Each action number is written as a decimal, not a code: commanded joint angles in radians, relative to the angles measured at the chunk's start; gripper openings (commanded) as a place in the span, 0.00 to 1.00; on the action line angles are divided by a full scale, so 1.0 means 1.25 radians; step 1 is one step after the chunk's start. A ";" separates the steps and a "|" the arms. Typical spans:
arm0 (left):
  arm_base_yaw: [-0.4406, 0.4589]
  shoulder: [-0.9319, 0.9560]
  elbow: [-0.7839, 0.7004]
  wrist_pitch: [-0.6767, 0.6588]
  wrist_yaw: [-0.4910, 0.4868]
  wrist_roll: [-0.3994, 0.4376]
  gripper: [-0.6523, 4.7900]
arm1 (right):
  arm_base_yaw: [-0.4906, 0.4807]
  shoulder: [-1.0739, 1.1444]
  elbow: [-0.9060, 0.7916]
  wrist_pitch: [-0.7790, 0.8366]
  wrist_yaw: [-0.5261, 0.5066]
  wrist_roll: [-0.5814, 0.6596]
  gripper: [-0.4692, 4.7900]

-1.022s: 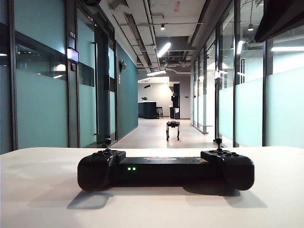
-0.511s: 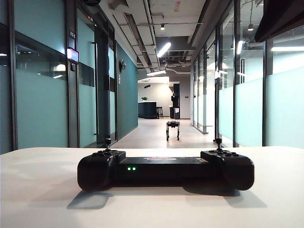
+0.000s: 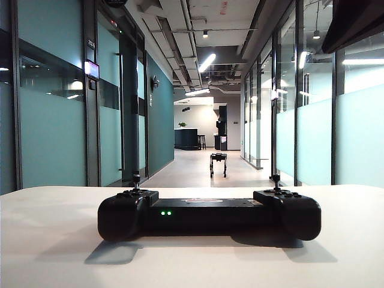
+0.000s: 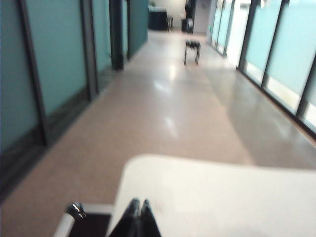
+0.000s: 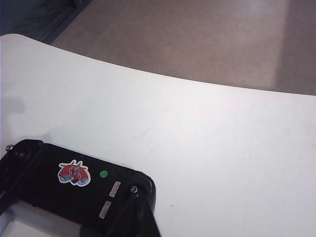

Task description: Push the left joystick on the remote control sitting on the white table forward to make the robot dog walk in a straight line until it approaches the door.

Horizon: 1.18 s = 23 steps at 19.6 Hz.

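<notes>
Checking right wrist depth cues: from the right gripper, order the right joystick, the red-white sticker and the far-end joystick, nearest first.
From the shut right gripper:
1. Right joystick, just beyond the fingertips.
2. Red-white sticker, mid remote control.
3. Left joystick, at the remote's far end.

Black remote control (image 3: 209,214) with two green lights (image 3: 165,213) and red-white sticker (image 5: 73,173); white bench (image 3: 54,252); black robot dog (image 3: 218,163); teal walls (image 3: 51,135).

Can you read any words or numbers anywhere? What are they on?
Nothing reads clearly.
Door number plate on the dark frame beside the teal wall: digits too small to read.
Wall screen below it: lit but blurred.
Sticker on the remote control: a red-and-white picture, no letters visible.
Red writing on the ceiling: blurred.
</notes>
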 commanded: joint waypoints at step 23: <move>-0.017 0.000 -0.005 -0.029 0.026 -0.004 0.11 | 0.000 -0.002 0.004 0.013 0.004 -0.002 0.09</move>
